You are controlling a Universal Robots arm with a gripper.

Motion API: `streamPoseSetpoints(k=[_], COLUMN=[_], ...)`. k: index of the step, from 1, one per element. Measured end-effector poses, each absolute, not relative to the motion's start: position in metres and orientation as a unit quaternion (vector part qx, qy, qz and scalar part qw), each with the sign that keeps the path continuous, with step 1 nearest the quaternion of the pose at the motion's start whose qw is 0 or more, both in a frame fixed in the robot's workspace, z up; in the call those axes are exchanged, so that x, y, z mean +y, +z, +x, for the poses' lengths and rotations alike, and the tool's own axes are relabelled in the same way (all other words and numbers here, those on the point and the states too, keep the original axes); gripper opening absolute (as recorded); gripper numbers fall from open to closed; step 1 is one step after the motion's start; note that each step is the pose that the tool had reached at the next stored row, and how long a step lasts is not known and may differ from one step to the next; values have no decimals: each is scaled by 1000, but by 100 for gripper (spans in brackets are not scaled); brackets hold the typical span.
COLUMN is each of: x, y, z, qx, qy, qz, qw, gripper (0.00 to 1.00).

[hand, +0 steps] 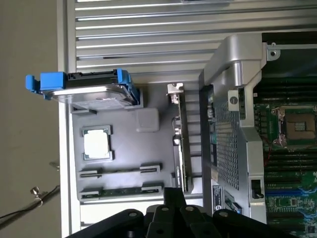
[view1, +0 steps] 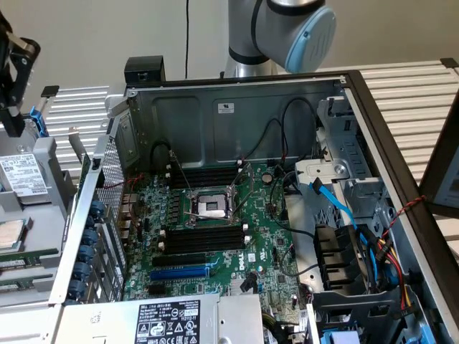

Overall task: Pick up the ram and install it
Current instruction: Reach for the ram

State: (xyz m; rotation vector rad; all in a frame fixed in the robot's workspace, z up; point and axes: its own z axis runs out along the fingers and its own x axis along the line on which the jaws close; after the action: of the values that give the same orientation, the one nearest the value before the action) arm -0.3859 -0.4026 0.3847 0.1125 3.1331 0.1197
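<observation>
The ram [hand: 122, 190] is a thin dark-green stick lying in a holder on the grey parts tray [hand: 148, 163]. In the exterior view it shows as a green strip [view1: 29, 255] at the left edge, with another like it [view1: 25, 281] just below. My gripper [hand: 173, 199] hangs above the tray, over the end of the holders nearest the case, shut and holding nothing. In the exterior view the gripper [view1: 13, 107] is the black body high at the left. The black memory slots [view1: 204, 239] lie bare on the green motherboard [view1: 265, 251] inside the open case.
The tray also carries a hard drive in a blue caddy [hand: 91, 89], a loose processor [hand: 96, 145] and an upright card [hand: 181, 144]. The case wall [hand: 233, 124] rises beside the tray. Inside the case are the processor socket [view1: 211, 206], a blue expansion slot [view1: 179, 272] and cables [view1: 337, 208].
</observation>
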Motion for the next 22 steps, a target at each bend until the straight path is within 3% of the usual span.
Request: streamPoseSetpoints(k=[9,22], x=[-403,-403], y=[380,369], z=[-404,-423], qx=[999,998], qy=[37,38], qz=[22,-50], qw=[-19,-24], gripper=[11,11])
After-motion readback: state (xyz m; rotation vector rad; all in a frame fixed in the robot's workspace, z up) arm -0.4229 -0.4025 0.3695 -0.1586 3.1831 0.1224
